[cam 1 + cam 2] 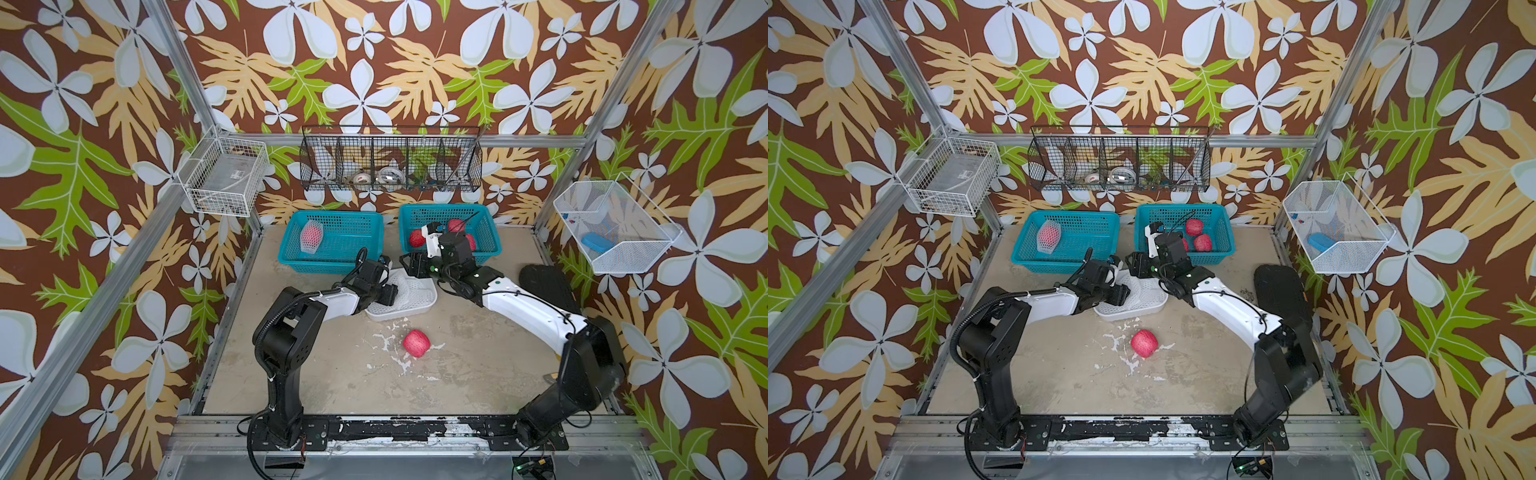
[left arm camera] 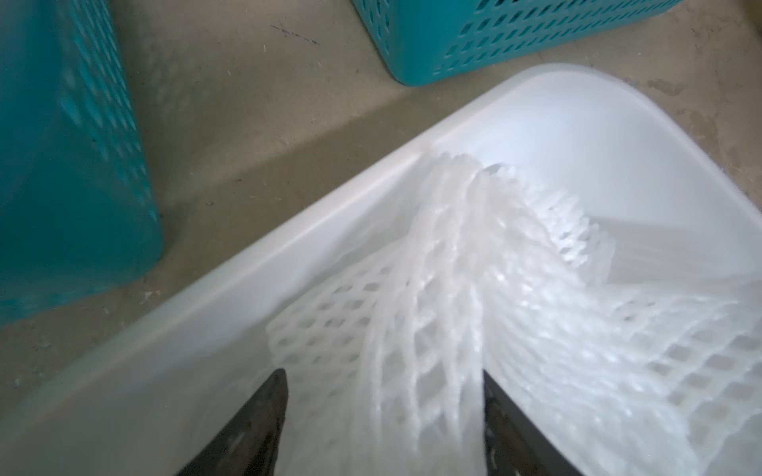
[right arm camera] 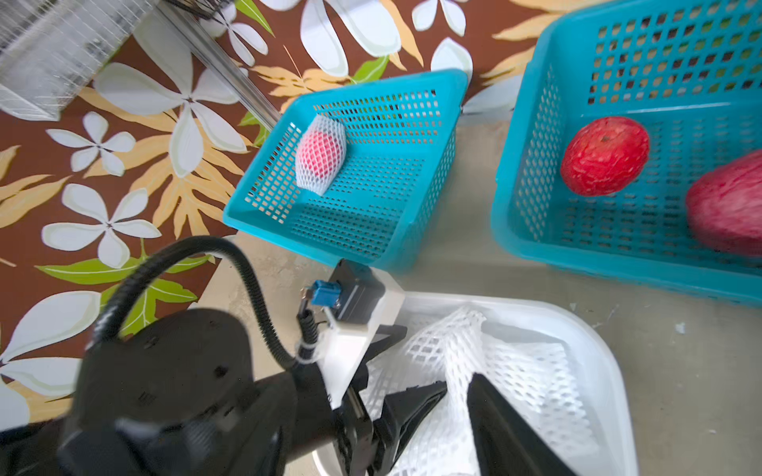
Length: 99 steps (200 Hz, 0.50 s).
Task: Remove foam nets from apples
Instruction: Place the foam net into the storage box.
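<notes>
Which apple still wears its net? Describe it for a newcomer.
Two teal baskets stand at the table's back. The left basket holds a single apple. Unlike the bare red apples in the right basket and on the table, it sits inside a white foam net.

Empty foam nets (image 1: 411,291) lie heaped; one apple (image 1: 311,237) netted.

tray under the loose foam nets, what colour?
White tray; shows best in the right wrist view.

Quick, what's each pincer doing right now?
Left pincer: open, foam net lying loose between its sides.
Right pincer: open, gripping nothing.
</notes>
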Each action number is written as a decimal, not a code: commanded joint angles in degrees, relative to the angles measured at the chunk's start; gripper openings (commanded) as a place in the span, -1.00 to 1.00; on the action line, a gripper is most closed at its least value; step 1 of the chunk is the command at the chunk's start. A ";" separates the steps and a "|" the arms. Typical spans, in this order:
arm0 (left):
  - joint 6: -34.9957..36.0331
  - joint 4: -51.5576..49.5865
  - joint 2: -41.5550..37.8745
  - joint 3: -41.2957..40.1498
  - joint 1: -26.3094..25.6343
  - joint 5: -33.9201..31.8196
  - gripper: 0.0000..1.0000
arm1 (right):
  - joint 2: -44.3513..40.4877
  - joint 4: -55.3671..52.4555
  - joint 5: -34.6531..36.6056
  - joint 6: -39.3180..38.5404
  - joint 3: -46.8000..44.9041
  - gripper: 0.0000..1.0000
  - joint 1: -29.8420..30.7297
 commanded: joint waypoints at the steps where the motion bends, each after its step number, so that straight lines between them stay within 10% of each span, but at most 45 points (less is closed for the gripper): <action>1: 1.03 -1.38 0.99 0.62 0.03 0.15 0.41 | -4.87 -2.43 -3.78 -4.23 -5.61 0.38 0.03; 44: 0.96 -1.15 2.48 1.07 -0.05 0.18 0.42 | -12.50 -0.65 -7.32 -10.72 -22.73 0.57 0.42; 99: 0.36 1.02 3.05 -0.29 -0.18 -0.91 0.44 | -10.53 -9.80 2.90 -16.99 -21.16 0.83 10.40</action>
